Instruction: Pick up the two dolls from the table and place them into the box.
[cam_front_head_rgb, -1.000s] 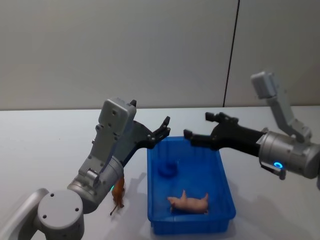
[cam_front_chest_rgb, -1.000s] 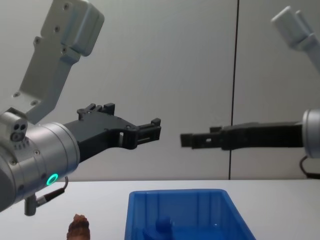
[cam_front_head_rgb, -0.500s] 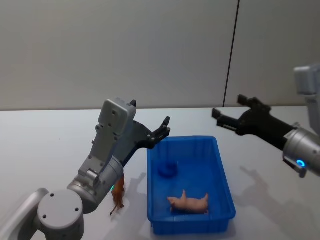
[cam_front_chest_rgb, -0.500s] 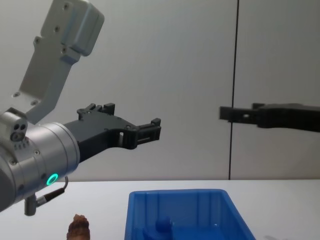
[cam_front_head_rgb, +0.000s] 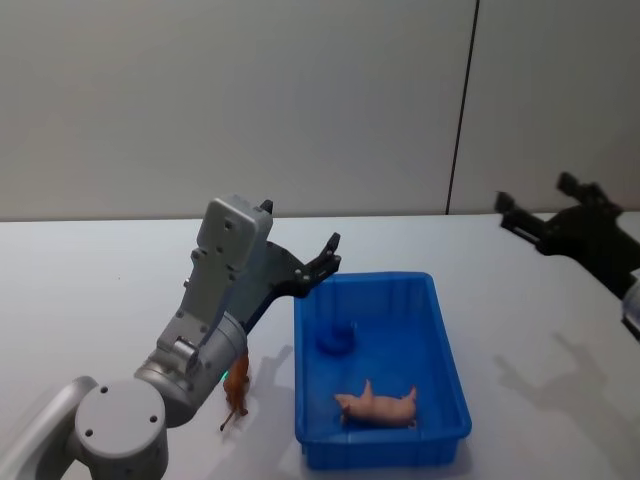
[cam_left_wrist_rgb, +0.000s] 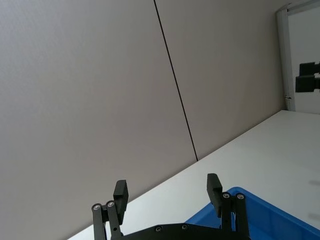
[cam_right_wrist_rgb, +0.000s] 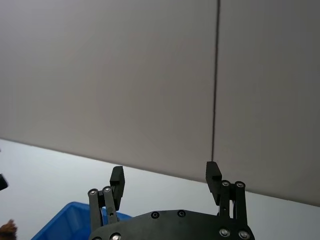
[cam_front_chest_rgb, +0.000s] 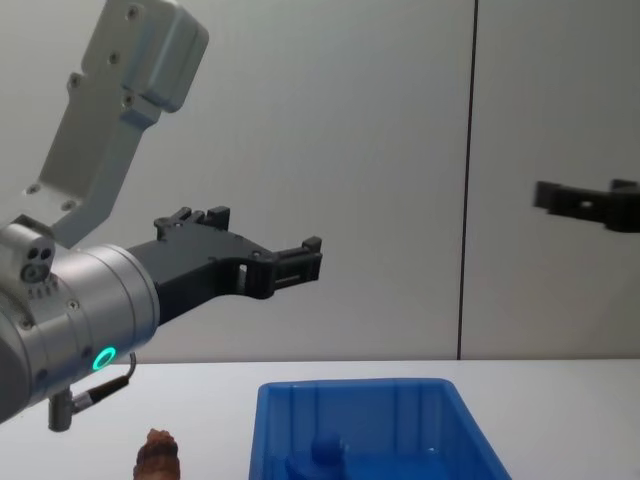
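Pink doll (cam_front_head_rgb: 377, 406) is in the box (cam_front_head_rgb: 380, 452); brown doll (cam_front_head_rgb: 236, 392), just left of the box, is not straddled by the wide-open left pincer (cam_front_head_rgb: 328, 258) above the box's far-left corner, wide-open right pincer (cam_front_head_rgb: 535, 203) still moving away to the right of it.

Bin (cam_front_head_rgb: 380, 295): bright blue, vertically ribbed inner walls. Pig doll (cam_front_head_rgb: 378, 406): pale pink. Knobbly doll (cam_front_head_rgb: 237, 388): reddish-brown. Tabletop (cam_front_head_rgb: 100, 290): plain white. Wall (cam_front_head_rgb: 250, 100): grey.
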